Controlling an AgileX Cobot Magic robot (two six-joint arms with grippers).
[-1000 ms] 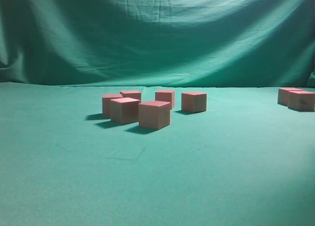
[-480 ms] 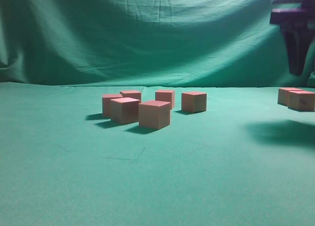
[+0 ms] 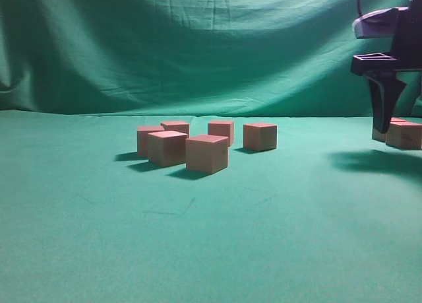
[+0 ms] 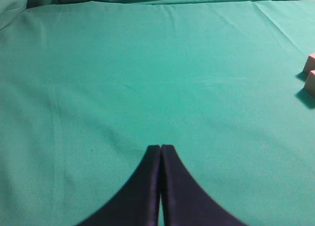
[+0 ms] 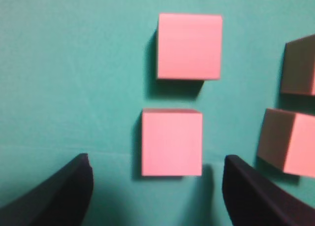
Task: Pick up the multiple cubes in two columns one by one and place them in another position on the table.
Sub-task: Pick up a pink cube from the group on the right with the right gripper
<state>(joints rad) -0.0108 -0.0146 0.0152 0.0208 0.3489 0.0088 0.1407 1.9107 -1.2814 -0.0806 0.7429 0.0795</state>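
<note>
Jaws spread wide, the right gripper [image 5: 155,186] points down above a cube [image 5: 172,142]; left gripper [image 4: 160,149] jaws pressed together.

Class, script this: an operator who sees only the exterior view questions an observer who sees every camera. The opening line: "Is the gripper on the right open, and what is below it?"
Observer: The right gripper is open. The nearest cube sits centred between its fingers, untouched.
Operator: I see two cubes there. Any more?
Observer: Four. A second cube lies beyond the nearest, with a third cube and a fourth cube beside them.
Operator: And the left gripper?
Observer: The left gripper is shut, with bare table ahead.
</note>
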